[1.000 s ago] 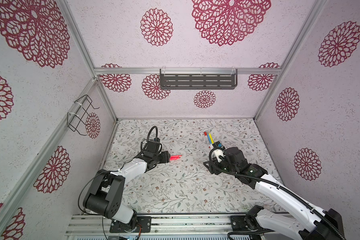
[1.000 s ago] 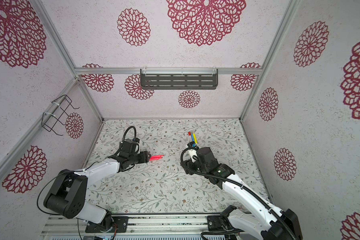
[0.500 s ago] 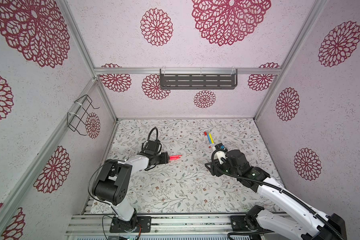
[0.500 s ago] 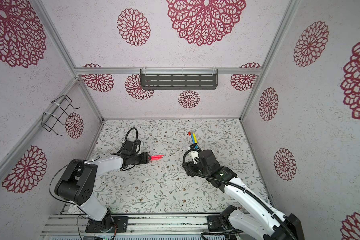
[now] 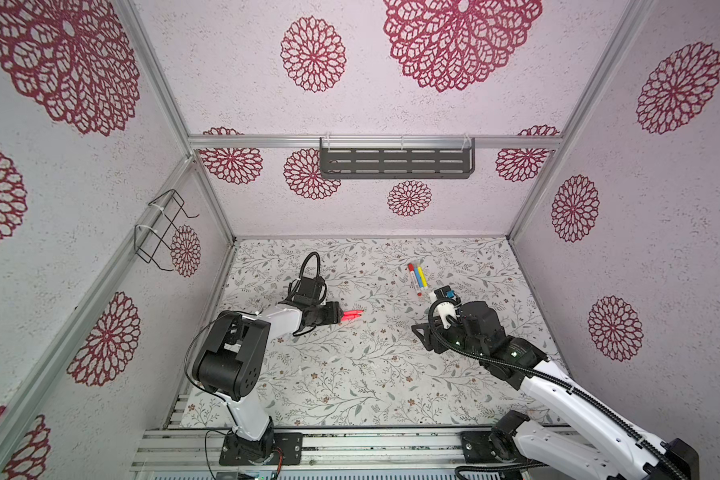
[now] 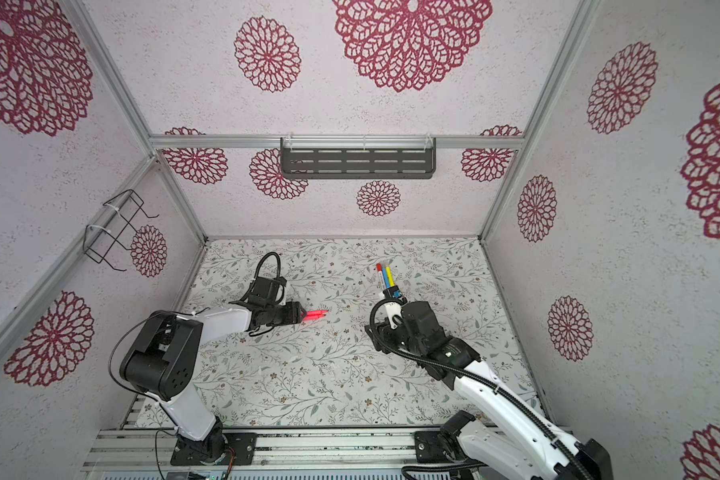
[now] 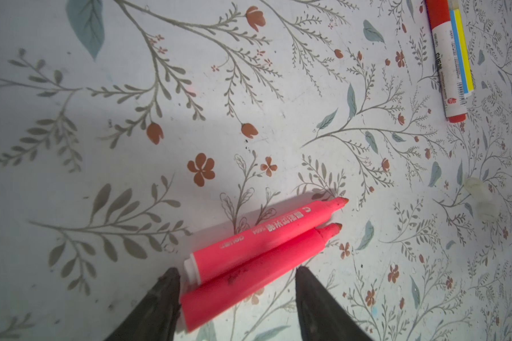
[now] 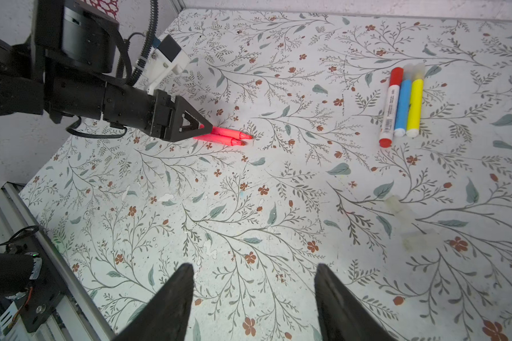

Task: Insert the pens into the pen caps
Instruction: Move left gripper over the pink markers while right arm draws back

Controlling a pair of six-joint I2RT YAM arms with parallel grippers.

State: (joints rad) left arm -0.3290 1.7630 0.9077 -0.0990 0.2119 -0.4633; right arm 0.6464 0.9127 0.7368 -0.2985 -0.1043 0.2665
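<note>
Starting at the near edge of the bench [image 5: 350, 399], we see metal rails [image 5: 371, 446] with both arm bases [image 5: 250, 446] bolted on. Right gripper [image 8: 254, 265] hangs over the right half of the bench, jaws apart, only the floral cover showing between them. Just past it in the right wrist view, two loose clear caps [image 8: 396, 206] lie on the cover, apart from every pen.

Left gripper [image 7: 236, 270] sits low, left of the bench's middle, pointing toward the right edge. Its jaws stand apart too and straddle the back ends of the two pinkish-red pens [image 7: 266, 236]. Those lie flat, side by side and touching, bare tips toward the right edge. One finger [image 7: 160, 298] is just beside the nearer pen's back end; we can't tell if it touches. The other finger stands off both pens, so neither is clamped.

Farther on, toward the far right corner, white pen [image 8: 390, 109], blue pen [image 8: 402, 106] and yellow pen [image 8: 414, 103] lie side by side, touching, well apart from both grippers. White pen wears the red cap [image 8: 396, 76] on its far end. In a top view the right arm's wrist camera [image 6: 391, 305] covers the near ends of that group.

Beyond the bench, we note a wire rack [image 5: 159, 232] on the left wall and a dark shelf [image 5: 395, 164] on the back wall.
</note>
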